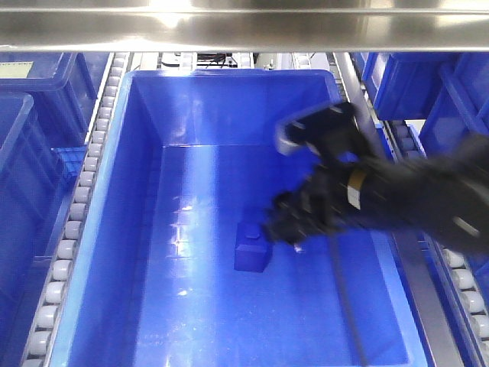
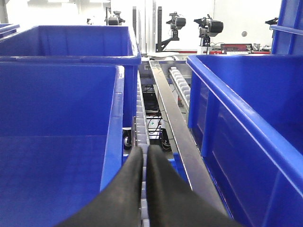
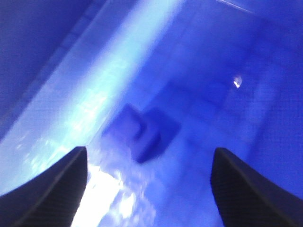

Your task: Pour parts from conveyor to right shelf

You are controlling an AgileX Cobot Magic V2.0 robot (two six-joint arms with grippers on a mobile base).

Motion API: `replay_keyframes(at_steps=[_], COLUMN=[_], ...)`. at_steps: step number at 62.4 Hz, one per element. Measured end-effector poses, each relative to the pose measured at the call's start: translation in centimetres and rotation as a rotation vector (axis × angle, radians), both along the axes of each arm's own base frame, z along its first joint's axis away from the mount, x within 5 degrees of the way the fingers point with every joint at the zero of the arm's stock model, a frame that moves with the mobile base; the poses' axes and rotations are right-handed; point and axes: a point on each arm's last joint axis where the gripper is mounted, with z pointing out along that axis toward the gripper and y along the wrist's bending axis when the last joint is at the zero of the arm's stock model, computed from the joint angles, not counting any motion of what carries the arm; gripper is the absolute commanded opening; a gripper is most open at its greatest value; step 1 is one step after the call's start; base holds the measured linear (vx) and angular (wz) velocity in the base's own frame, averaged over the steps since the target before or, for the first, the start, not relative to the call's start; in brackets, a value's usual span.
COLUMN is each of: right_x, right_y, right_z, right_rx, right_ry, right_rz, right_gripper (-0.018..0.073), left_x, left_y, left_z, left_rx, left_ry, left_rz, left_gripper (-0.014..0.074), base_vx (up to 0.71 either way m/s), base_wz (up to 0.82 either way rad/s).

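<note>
The small bright-blue plastic cube block [image 1: 252, 247] with a stud on top lies on the floor of the large blue rectangular plastic bin [image 1: 141, 153], seemingly tilted. Just above it, the right gripper [image 3: 149, 189] hangs spread and empty. Outside that bin, the left gripper [image 2: 145, 161] is pressed together.

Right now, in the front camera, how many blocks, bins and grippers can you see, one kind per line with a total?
Block: 1
Bins: 5 at least partly in view, the big one holding the block, plus cropped ones at the edges
Right gripper: 1
Total: 7
</note>
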Motion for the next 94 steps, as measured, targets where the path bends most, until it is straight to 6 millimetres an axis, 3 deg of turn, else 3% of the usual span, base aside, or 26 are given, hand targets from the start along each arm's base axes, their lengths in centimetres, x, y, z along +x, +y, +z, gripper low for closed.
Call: replay_keyframes(at_steps=[14, 36, 46, 62, 69, 94], right_x=[-3.6, -6.5, -8.0, -10.2, -12.2, -19.9], right_y=[-3.2, -10.7, -11.9, -12.9, -13.5, -15.5], right_z=[0.9, 3.6, 4.7, 4.9, 4.0, -2.1], right_rx=[0.056, 0.106, 0.125, 0.097, 0.127, 0.309], right_ry=[-0.081, -0.226, -0.28, -0.271, -0.318, -0.543], right_rz=[-0.032, -0.32, -0.366, -0.394, -0.398, -0.393], right_gripper=[0.0526, 0.0526, 0.0526, 0.0526, 0.0526, 0.0526], left_x=[0.0, 0.0, 0.0, 0.0, 0.0, 0.0], left_y=[0.0, 0.0, 0.0, 0.0, 0.0, 0.0], left_z=[0.0, 0.0, 0.0, 0.0, 0.0, 0.0], left_rx=[0.0, 0.0, 0.0, 0.0, 0.0, 0.0], left_ry=[0.0, 0.0, 0.0, 0.0, 0.0, 0.0], left_rz=[0.0, 0.0, 0.0, 0.0, 0.0, 0.0], left_gripper=[-0.0006, -0.0006, -0.0006, -0.0006, -0.0006, -0.0006], base_vx=[0.0, 0.0, 0.0, 0.0, 0.0, 0.0], base_wz=[0.0, 0.0, 0.0, 0.0, 0.0, 0.0])
